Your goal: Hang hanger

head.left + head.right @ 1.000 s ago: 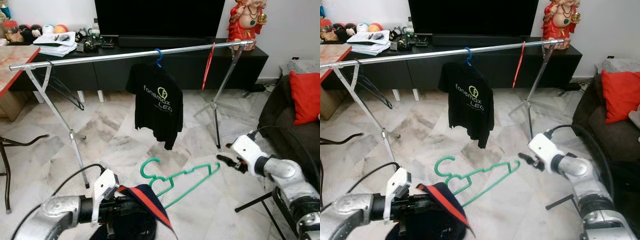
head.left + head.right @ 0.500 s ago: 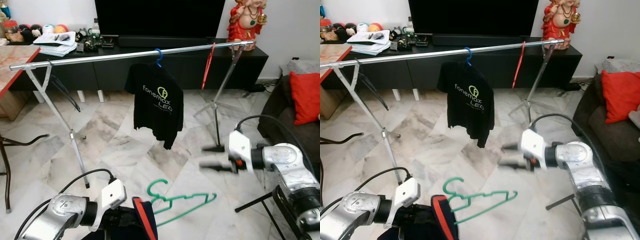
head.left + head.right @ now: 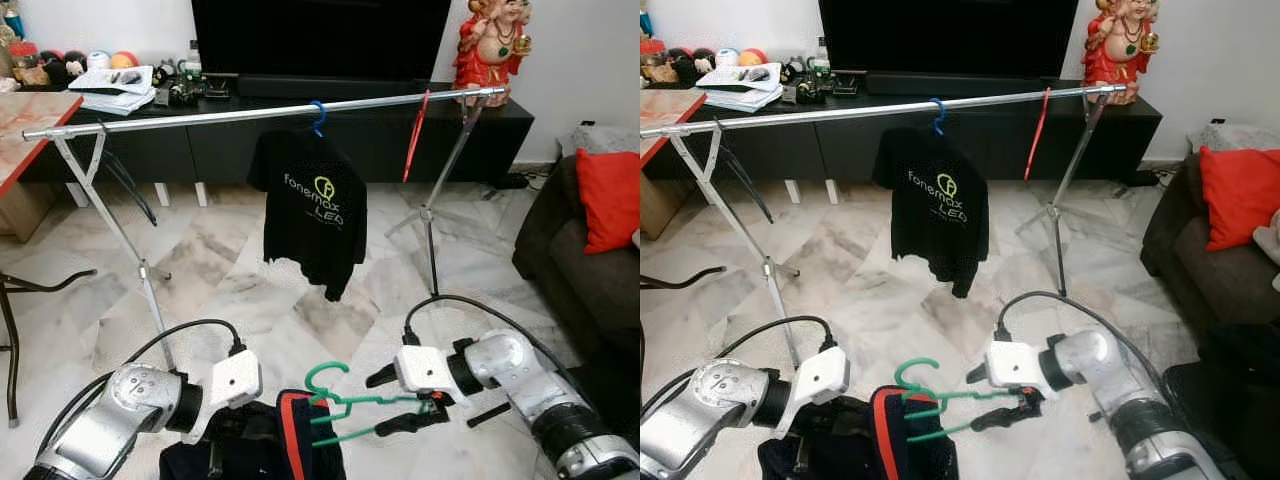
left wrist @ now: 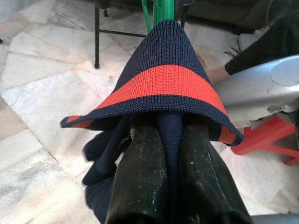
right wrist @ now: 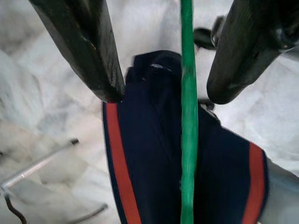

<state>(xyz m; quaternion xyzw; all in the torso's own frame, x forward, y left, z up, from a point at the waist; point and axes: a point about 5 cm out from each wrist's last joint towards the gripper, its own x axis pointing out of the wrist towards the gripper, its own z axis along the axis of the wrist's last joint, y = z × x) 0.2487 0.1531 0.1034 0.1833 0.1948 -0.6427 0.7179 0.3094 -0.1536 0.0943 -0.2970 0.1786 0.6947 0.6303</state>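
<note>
Green hanger (image 3: 352, 408) pokes from navy, red-striped garment (image 3: 290, 452), hook upward

Head eyes look down; wrist cameras sit close.

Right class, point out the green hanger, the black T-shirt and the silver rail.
green hanger (image 3: 327, 374), left eye view, on its hook.
black T-shirt (image 3: 312, 215), left eye view, on the chest below the logo.
silver rail (image 3: 200, 117), left eye view, on the bare bar left of the shirt.
</note>
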